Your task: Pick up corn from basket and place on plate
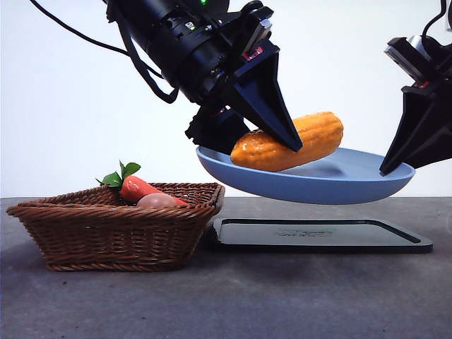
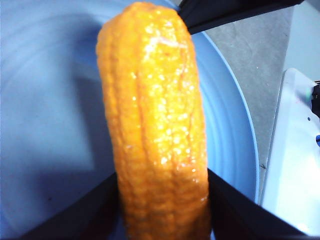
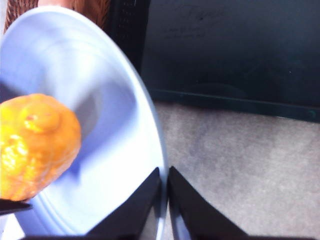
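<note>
Best move, I'd judge: lower the long orange-yellow bumpy corn point(image 1: 288, 143) flat into the dish, then open w/o dragging. Left pincer point(image 2: 162, 200) was clamped on the corn, jaws approx. cob-width apart, over the light blue round plate point(image 1: 339, 185). Right pincer point(image 3: 165, 187) pinched the plate's rim, nearly closed, holding it clear of the tabletop point(image 1: 282, 296), near its right edge.

The corn point(image 2: 155, 130), glossy and bumpy, is clamped at its near end between the 2 black jaws of the left gripper point(image 2: 162, 210). Behind it lies the blue plate point(image 2: 45, 125), shadowed beside the cob. The right gripper point(image 2: 225, 12) touches the plate's far rim, with grey table point(image 2: 260, 65) beyond.
</note>
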Controlling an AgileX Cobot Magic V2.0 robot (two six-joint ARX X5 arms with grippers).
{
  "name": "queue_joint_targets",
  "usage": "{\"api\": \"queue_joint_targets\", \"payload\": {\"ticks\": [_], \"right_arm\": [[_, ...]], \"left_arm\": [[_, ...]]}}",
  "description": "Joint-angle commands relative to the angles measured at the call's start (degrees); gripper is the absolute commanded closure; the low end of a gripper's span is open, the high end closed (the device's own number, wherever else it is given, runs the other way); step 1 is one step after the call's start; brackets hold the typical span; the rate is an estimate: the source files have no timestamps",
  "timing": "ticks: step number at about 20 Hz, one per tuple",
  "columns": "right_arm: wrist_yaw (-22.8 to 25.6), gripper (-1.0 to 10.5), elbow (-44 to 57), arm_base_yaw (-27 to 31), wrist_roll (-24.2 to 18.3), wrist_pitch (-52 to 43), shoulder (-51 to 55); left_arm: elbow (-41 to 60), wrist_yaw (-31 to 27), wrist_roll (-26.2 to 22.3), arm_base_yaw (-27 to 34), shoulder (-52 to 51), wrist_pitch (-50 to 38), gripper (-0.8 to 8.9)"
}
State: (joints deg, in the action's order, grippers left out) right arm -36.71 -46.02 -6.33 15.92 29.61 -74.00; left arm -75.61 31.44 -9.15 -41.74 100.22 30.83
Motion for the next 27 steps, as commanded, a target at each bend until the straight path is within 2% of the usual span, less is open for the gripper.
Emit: {"api": "queue_joint_targets", "payload": {"ticks": [1,8,16,22,27], "right_arm": [[-0.7,9.5,-1.0,-0.1,-0.1,-0.7,-0.6],[1.0,9.5,-1.0,0.6,-0.5,-0.7,-0.6],[2.3,9.5,-1.4,1.7,0.2,-5.2,-2.2],[2.4,9.5,-9.2,6.0,0.4,-6.4,-12.8],[2.4,9.5,-18.3,6.7,0.5,-5.6,-25.2]], "left_arm": [[-1.0,0.0,-0.8,-0.7,1.2,-0.2,4.61],[-3.6,0.0,-0.5,-0.6,0.3,2.3,4.56],[-16.2,0.0,-0.5,-0.4,0.1,9.9,4.58],[-20.5,0.0,-0.5,-0.2,0.1,13.0,4.62],[-20.5,0.0,-0.5,-0.2,0.1,13.3,4.62]]}}
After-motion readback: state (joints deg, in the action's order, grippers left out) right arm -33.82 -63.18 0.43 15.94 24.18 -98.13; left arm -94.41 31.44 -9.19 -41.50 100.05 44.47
